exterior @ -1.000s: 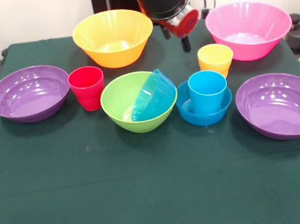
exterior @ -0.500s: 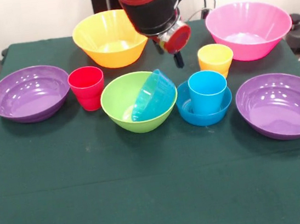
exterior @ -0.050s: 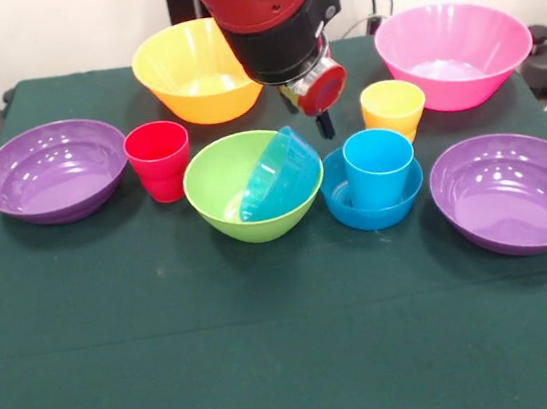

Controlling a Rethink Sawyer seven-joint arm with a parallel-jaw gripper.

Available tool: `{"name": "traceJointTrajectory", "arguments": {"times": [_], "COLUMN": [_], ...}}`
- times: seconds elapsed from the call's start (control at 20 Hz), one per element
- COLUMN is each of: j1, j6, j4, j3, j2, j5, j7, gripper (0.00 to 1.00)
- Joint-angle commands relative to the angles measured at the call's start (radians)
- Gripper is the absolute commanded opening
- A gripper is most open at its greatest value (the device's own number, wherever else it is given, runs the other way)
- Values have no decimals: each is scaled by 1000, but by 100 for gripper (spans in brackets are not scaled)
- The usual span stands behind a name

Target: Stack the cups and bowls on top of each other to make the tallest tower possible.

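A blue cup [exterior @ -0.050s: 379,166] stands upright inside a small blue bowl [exterior @ -0.050s: 367,212] at the centre right; these two are the only stacked pieces of the tower. Left of them, a lime green bowl [exterior @ -0.050s: 228,182] holds a second small blue bowl [exterior @ -0.050s: 280,175] tilted on its side. The red cup [exterior @ -0.050s: 158,160] stands left of the green bowl and the yellow-orange cup [exterior @ -0.050s: 392,108] stands behind the blue cup. My gripper [exterior @ -0.050s: 324,122] hangs above the gap between the green bowl and the blue cup, holding nothing I can see.
A large orange-yellow bowl [exterior @ -0.050s: 198,73] sits at the back, partly behind the arm. A large pink bowl [exterior @ -0.050s: 453,52] is at the back right. Wide purple bowls lie at the left [exterior @ -0.050s: 52,171] and right [exterior @ -0.050s: 514,191]. A green cloth [exterior @ -0.050s: 272,346] covers the table.
The arm has swung left and come lower, from beside the pink bowl to above the gap between the green bowl and the blue cup. No cup or bowl has moved.
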Motion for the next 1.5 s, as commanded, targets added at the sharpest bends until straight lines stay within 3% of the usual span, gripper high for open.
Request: {"name": "traceJointTrajectory", "arguments": {"times": [0.05,0.65,0.8,0.9,1.15,1.5], "j1": [5,-39,-83,-103,-150,-179], "j6": [67,85,100,101,72,-13], "j4": [-3,22,-64,-74,-36,16], "j3": [102,128,130,131,136,134], "j2": [-27,-85,-6,4,-13,-41], "j5": [-13,-32,-68,-83,-114,-226], "j7": [-49,-120,-162,-184,-228,-268], "gripper": [100,100,100,100,100,100]}}
